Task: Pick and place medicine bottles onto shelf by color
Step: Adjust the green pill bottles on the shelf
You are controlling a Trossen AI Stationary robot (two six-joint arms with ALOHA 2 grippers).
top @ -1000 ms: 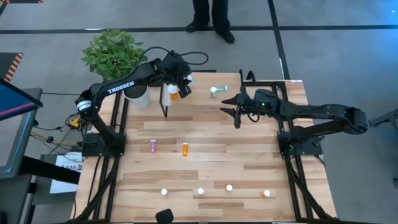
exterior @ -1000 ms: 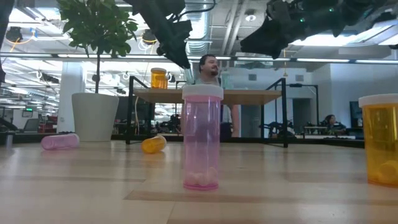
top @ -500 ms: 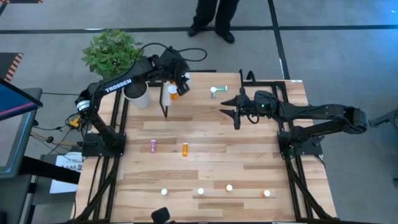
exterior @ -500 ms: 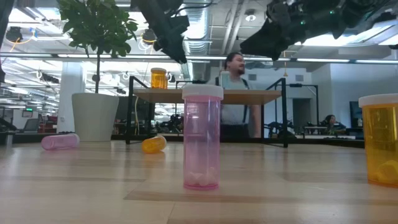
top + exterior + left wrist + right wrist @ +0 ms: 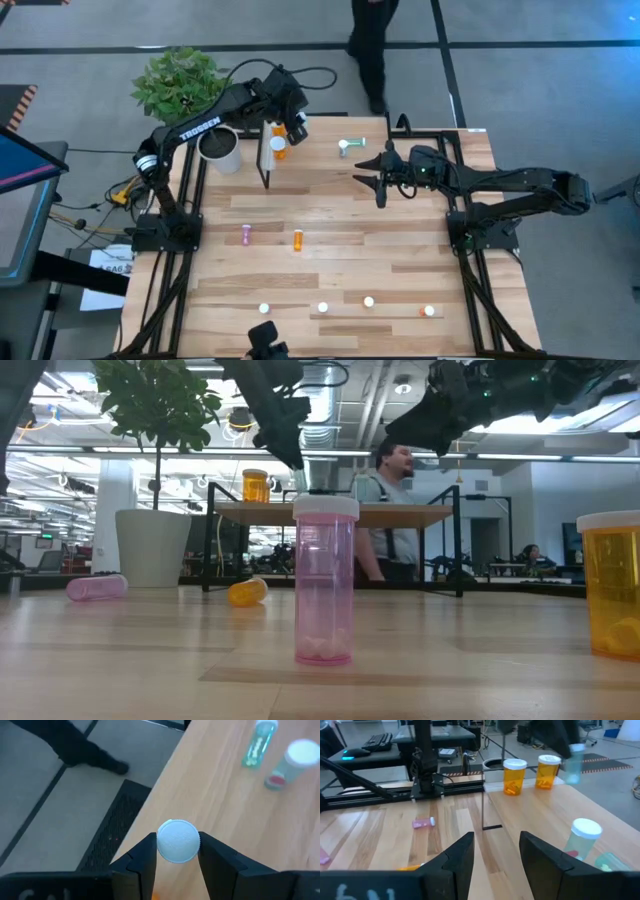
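Note:
My left gripper point(image 5: 177, 852) is above the far left corner of the shelf point(image 5: 320, 135), shut on a pale teal bottle point(image 5: 178, 841), which also shows blurred in the right wrist view point(image 5: 572, 762). Two orange bottles point(image 5: 514, 776) point(image 5: 547, 770) stand upright on the shelf below it. Farther right on the shelf, one teal bottle point(image 5: 585, 837) stands upright and another point(image 5: 257, 745) lies on its side. My right gripper point(image 5: 366, 180) waits open by the shelf's right part, touching nothing. My left gripper pinches the teal bottle between its two fingers at the rim of its white cap point(image 5: 161, 844). The fingers slant down onto it from the table's near left. The cap hides the body in the wrist view. In the right wrist view the bottle hangs upright over the shelf.
A pink bottle point(image 5: 246, 234) and an orange one point(image 5: 298, 239) lie on the table's middle. Several small bottles point(image 5: 322, 307) stand along the near edge. A white plant pot point(image 5: 220, 150) stands left of the shelf. A person point(image 5: 370, 50) walks beyond the far edge.
My left gripper has risen a little and drawn toward the table's far edge over the shelf, carrying the teal bottle. Behind the table the person has walked toward the right.

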